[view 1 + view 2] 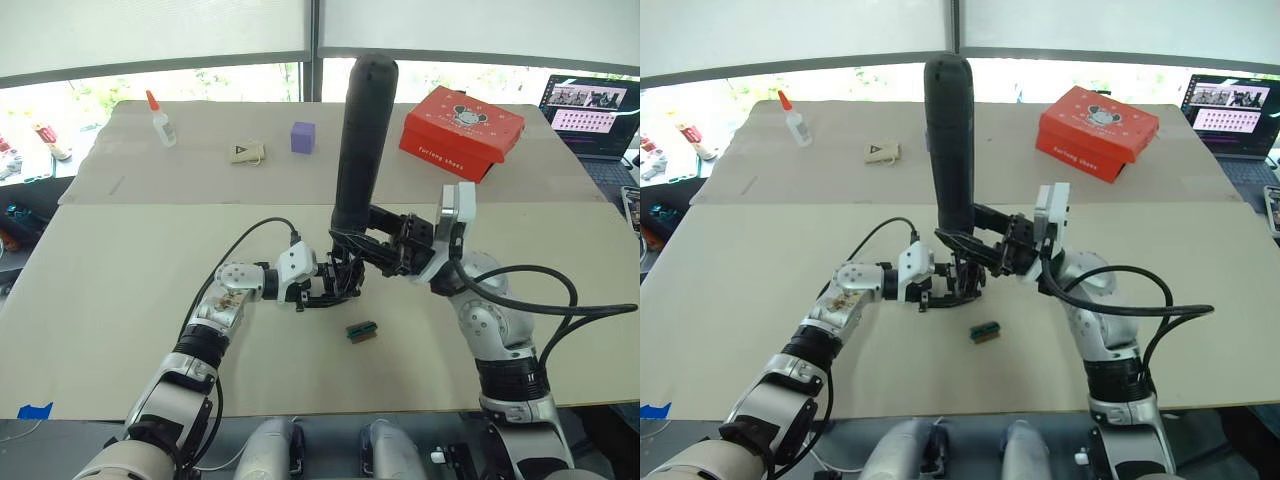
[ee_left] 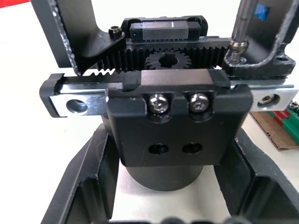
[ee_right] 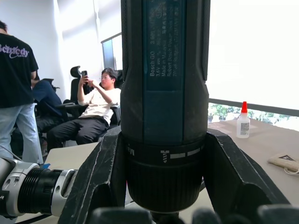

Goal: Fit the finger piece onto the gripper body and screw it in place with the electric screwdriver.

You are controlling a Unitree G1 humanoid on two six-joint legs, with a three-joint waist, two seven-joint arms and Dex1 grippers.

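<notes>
Left hand (image 1: 318, 290) grips the gripper body (image 2: 170, 116); right hand (image 1: 360, 240) clamps the upright electric screwdriver (image 1: 362, 140).

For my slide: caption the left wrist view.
Electric screwdriver bit seated on a screw in the gripper body, held by the left gripper.

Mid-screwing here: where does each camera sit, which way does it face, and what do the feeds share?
Left and right eye views: head-mounted, looking down over the table and both arms.
Left wrist view: along the left gripper at the gripper body it clamps.
Right wrist view: along the right gripper holding the electric screwdriver, people seated behind.
Shared: part of the screwdriver shows in every feed.
</notes>
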